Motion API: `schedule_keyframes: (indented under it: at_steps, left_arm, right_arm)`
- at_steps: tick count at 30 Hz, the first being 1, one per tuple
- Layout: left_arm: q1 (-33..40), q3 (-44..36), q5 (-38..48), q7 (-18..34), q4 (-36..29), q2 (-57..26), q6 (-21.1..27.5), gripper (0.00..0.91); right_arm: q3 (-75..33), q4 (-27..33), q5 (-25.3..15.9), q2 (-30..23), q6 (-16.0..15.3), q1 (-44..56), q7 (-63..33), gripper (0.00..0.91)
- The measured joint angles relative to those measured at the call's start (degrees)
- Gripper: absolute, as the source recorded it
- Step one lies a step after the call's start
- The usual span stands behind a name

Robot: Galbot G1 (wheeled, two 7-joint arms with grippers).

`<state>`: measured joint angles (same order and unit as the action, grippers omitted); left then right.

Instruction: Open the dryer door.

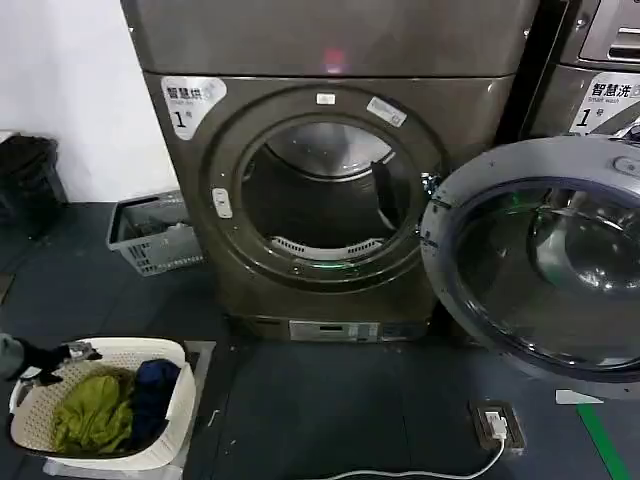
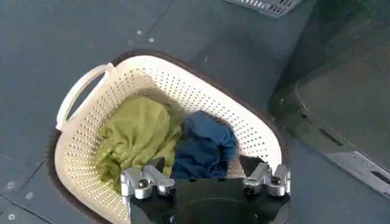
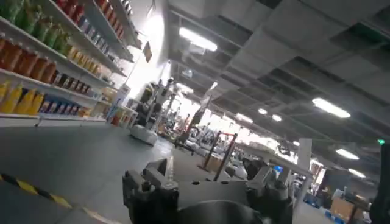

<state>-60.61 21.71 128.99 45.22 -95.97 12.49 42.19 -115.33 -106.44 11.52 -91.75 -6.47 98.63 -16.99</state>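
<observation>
Dryer door [image 1: 535,260] round, grey-rimmed, glass-centred; swung fully open toward three o'clock, inner face forward; left gripper [image 2: 205,175] spread wide above laundry basket [image 2: 79,97].

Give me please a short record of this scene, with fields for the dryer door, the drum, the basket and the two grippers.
dryer door: swung fully open to the right
drum: looks empty
laundry basket: on the floor, holds a green cloth and a blue cloth
left gripper: open, above the basket
right gripper: open, pointing into the room, holding nothing
</observation>
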Motion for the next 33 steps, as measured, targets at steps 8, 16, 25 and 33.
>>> schedule_keyframes:
  at_steps: [8,16,25,33]
  left_arm:
    - [-0.7,-0.1,0.2,0.0,-0.8,0.0,0.0,0.907]
    - [-1.1,-0.2,-0.7,0.0,-0.9,0.2,0.0,0.907]
    - [-1.4,-0.2,-1.0,0.0,-1.0,0.4,0.0,0.907]
    - [-1.6,-0.3,-1.2,0.0,-1.2,0.4,0.0,0.907]
  right_arm:
    - [0.0,0.0,0.0,0.0,0.0,0.0,0.0,0.907]
    - [0.0,-0.1,0.0,0.0,0.0,0.0,0.0,0.907]
    - [0.0,0.1,0.2,0.0,0.4,-0.1,0.2,0.907]
    - [-1.1,0.5,3.3,-0.4,4.0,-0.8,4.6,0.907]
